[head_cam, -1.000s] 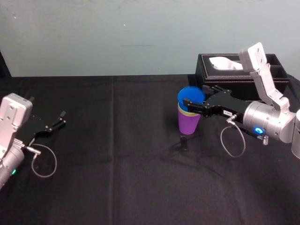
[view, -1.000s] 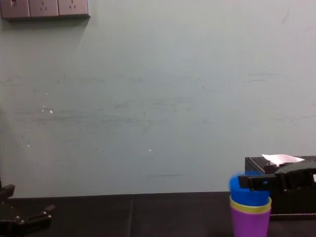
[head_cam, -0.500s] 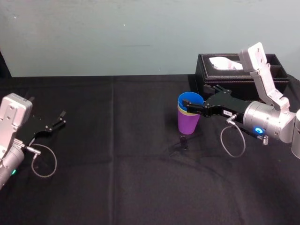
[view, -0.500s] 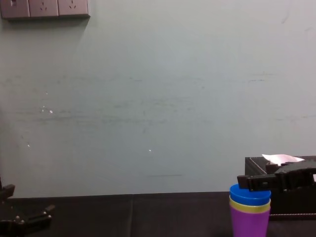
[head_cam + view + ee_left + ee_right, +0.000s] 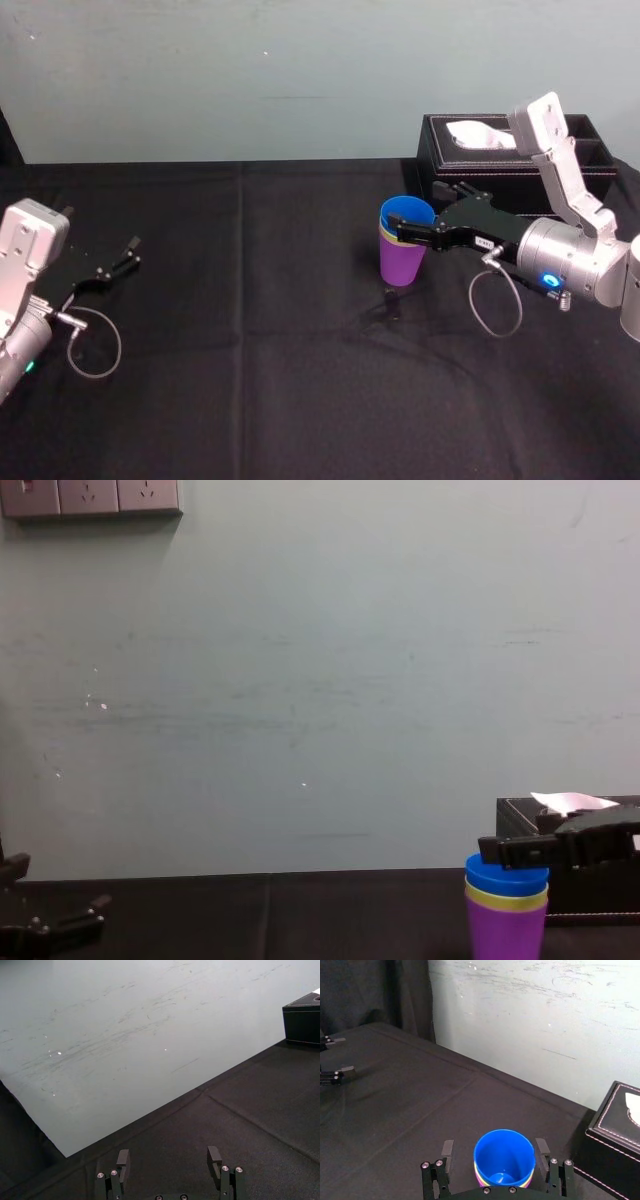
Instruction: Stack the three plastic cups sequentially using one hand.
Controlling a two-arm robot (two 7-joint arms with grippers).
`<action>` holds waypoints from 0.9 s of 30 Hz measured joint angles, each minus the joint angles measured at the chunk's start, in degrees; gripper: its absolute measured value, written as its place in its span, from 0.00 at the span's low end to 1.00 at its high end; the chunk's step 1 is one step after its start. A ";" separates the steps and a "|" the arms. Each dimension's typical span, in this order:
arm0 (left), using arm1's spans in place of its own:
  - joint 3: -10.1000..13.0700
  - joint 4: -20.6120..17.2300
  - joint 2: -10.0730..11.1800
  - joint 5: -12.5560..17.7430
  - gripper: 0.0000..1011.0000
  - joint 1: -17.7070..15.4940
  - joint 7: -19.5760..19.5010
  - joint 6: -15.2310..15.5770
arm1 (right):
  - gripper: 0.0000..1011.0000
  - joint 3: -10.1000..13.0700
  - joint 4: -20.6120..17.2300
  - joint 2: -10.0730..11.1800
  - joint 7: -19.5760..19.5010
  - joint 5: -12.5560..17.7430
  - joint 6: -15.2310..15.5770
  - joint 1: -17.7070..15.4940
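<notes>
the right hand reaches in from 3 o'clock, fingers spread wide, one either side of the blue cup, a gap at each. on the black table a tissue box sits at 1 o'clock of the cups. the left hand lies at 9 o'clock, fingers apart. the purple cup stands upright, the blue nested on top, the yellow-green cup a thin rim between.

Plastic cups: three in one nested stack, being one purple cup, one yellow-green cup and one blue cup.
Black tissue box: one.
Grippers: two, a left gripper and a right gripper.
Black-covered table: one.
</notes>
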 joint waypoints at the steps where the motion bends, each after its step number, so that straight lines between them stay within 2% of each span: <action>1: 0.00 0.00 0.00 0.00 1.00 0.00 0.00 0.00 | 0.99 0.08 -0.19 -0.01 0.00 0.02 -0.04 -0.17; 8: 0.00 0.00 0.00 0.00 1.00 0.00 0.00 0.00 | 0.99 2.50 -2.08 0.57 -1.24 1.11 -1.06 -2.67; 12: 0.00 0.00 0.00 0.00 1.00 0.00 0.00 0.00 | 0.99 4.81 -2.70 1.58 -2.42 1.57 -2.19 -4.57; 27: 0.00 0.00 0.00 0.00 1.00 0.00 0.00 0.00 | 0.99 9.53 -0.66 3.78 -3.12 2.12 -4.77 -8.87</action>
